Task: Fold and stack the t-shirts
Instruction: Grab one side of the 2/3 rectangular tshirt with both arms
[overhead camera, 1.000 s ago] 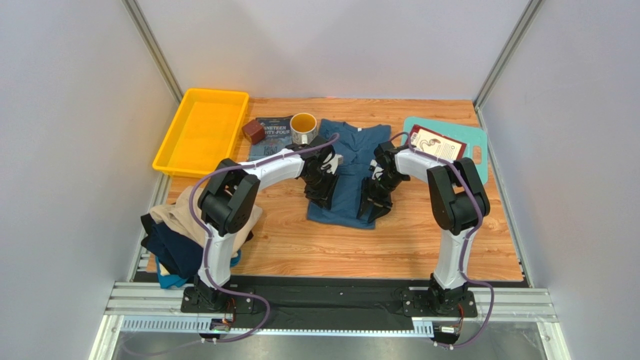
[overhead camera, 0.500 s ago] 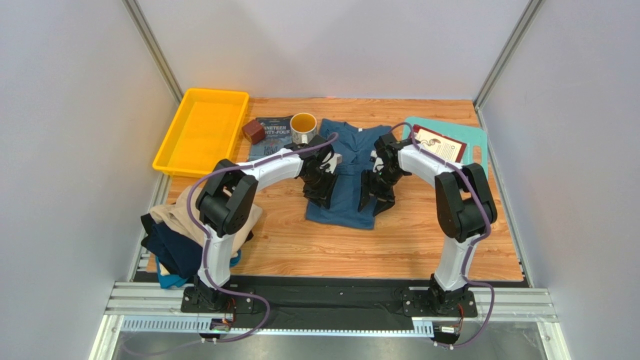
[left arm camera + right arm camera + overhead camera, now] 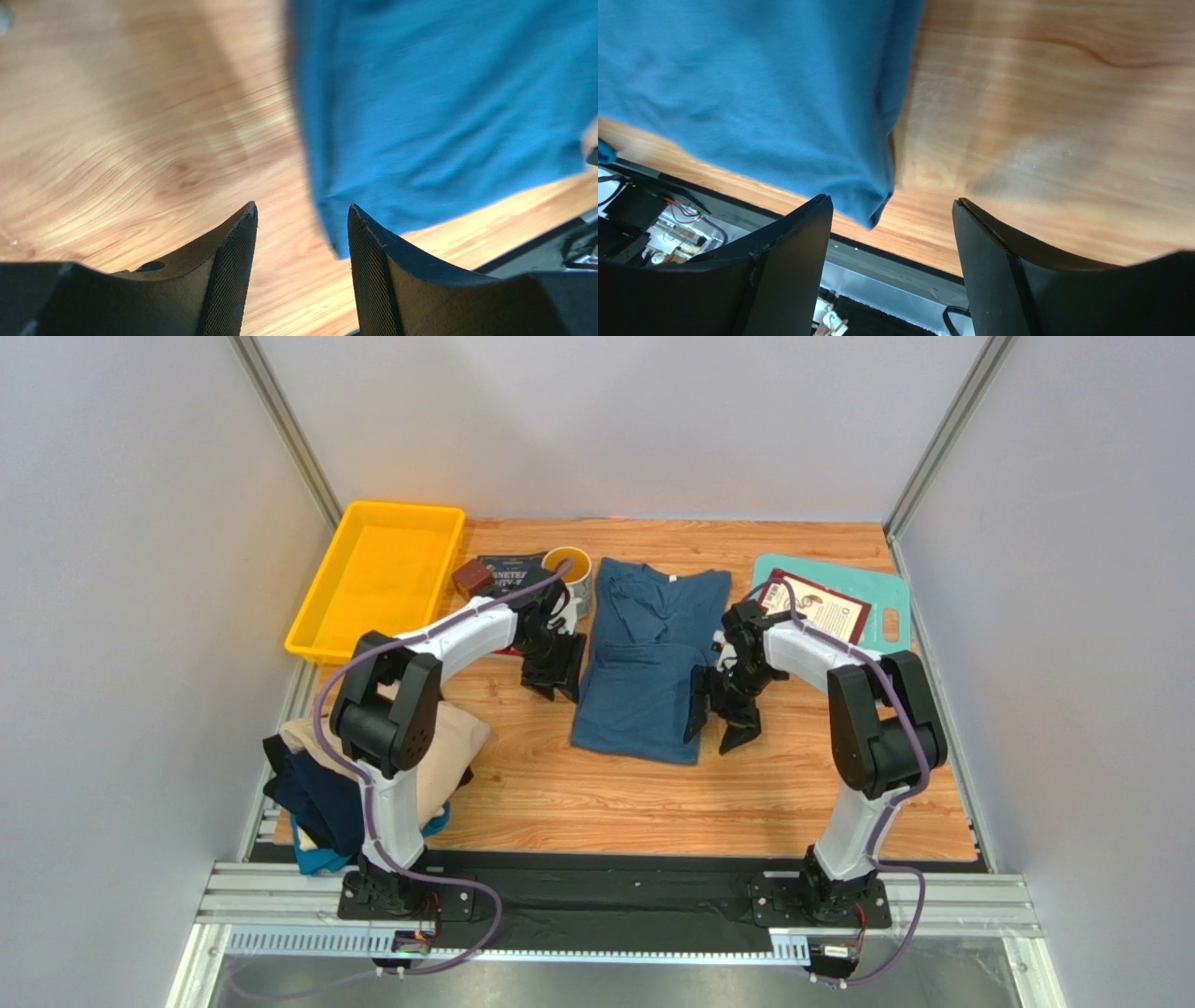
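A teal-blue t-shirt (image 3: 645, 655) lies flat mid-table, both sides folded in to a narrow strip. It also shows in the left wrist view (image 3: 449, 105) and in the right wrist view (image 3: 752, 84). My left gripper (image 3: 554, 676) is open and empty, just left of the shirt's edge. My right gripper (image 3: 716, 724) is open and empty at the shirt's right near corner. A pile of beige (image 3: 337, 735), dark navy (image 3: 312, 801) and light blue (image 3: 320, 860) shirts sits at the near left edge.
A yellow bin (image 3: 379, 578) stands at the back left. A brown block (image 3: 473, 581), a dark book (image 3: 505, 574) and a mug (image 3: 567, 567) lie behind the left gripper. A teal cutting board (image 3: 887, 595) with a red-edged card (image 3: 821, 605) is at the back right.
Both grippers have let go of the shirt's folded-in sides and drawn outward, the left one to the left and farther back, the right one to the right. The shirt now lies flat.
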